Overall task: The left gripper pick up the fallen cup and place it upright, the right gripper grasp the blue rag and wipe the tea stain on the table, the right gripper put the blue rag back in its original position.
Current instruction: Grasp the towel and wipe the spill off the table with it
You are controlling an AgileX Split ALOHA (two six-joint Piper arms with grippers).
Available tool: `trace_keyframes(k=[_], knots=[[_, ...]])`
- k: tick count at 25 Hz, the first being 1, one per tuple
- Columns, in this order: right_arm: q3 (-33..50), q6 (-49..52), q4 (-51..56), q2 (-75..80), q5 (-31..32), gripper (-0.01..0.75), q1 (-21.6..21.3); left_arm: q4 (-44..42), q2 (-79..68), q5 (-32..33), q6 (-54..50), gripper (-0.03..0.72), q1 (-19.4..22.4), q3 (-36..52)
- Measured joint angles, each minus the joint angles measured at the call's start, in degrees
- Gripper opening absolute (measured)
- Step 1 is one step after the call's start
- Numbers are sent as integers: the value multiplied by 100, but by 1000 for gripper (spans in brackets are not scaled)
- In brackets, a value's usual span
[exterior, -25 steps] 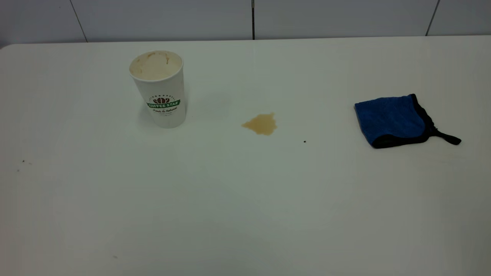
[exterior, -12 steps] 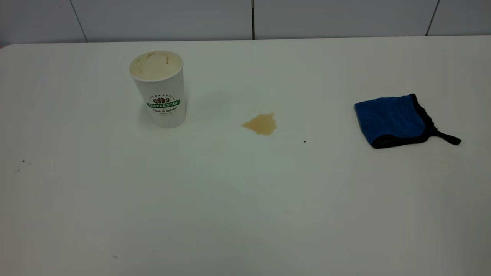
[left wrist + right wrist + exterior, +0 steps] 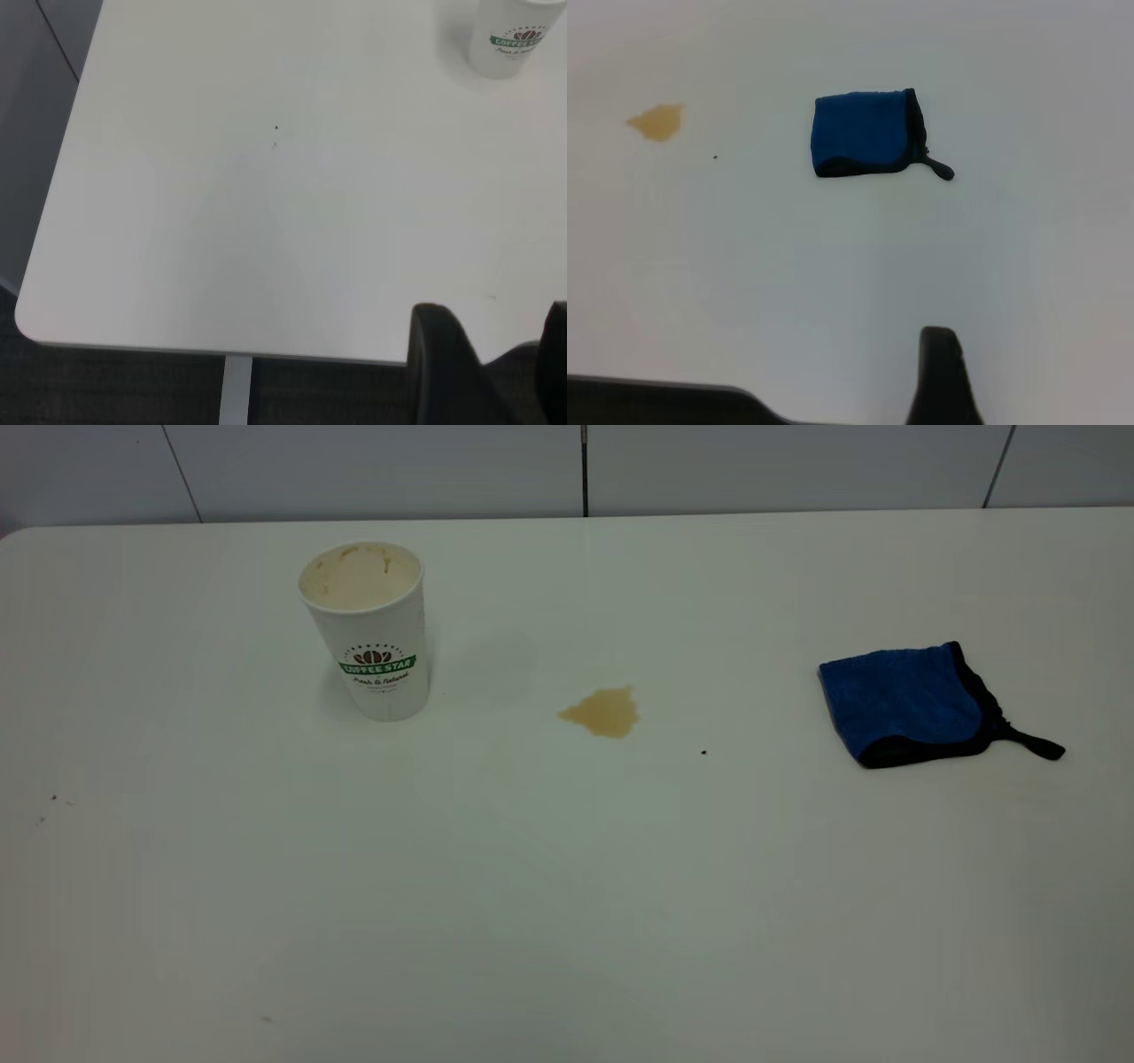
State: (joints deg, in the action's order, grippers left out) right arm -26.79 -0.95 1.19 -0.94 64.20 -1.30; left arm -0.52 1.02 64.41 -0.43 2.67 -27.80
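The cup (image 3: 367,631) stands upright on the table (image 3: 567,886), at about ten o'clock from the tea stain (image 3: 602,712). The blue rag (image 3: 912,704) lies flat at three o'clock from the stain. The left gripper (image 3: 487,354) holds nothing, fingers apart; the right gripper's spread I cannot tell.

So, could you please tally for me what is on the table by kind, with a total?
Cup: 1, upright
Blue rag: 1
Tea stain: 1
Total: 3 on the table
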Motion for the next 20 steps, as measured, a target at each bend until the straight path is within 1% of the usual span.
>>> trace_keyframes(k=[4, 6, 9, 17, 20], knots=[[-135, -5, -349, 145, -56, 573, 0, 0, 0, 0, 0, 296, 0, 0], [-360, -5, -429, 706, -229, 581, 0, 0, 0, 0, 0, 296, 0, 0], [-699, -5, -539, 1943, -661, 593, 0, 0, 0, 0, 0, 296, 0, 0], [-1743, -5, -701, 5667, -2301, 594, 0, 0, 0, 0, 0, 296, 0, 0], [-2322, -5, -701, 6908, -2553, 613, 0, 0, 0, 0, 0, 296, 0, 0]])
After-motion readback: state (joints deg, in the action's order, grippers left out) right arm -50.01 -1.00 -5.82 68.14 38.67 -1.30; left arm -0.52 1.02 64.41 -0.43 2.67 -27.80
